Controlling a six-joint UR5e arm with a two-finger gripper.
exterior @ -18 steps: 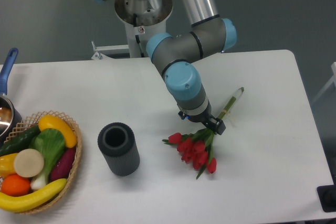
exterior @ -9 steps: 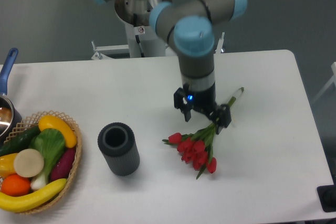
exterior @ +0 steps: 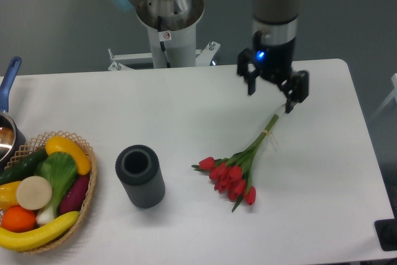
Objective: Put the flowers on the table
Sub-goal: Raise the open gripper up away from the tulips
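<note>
The flowers (exterior: pixel 236 172), red tulips with green leaves and long green stems, lie flat on the white table (exterior: pixel 322 190), blooms toward the front, stem ends pointing to the back right. My gripper (exterior: pixel 272 94) hangs open above the stem ends, lifted off the table, with nothing between its fingers. It touches no part of the bunch.
A dark grey cylinder (exterior: pixel 140 175) stands left of the flowers. A wicker basket (exterior: pixel 87 181) of fruit and vegetables sits at the front left, with a blue-handled pot (exterior: pixel 7 122) behind it. The arm's base column (exterior: pixel 169 23) rises at the back.
The gripper has let go of the flowers and risen up and toward the back right. The bunch stays lying where it was.
</note>
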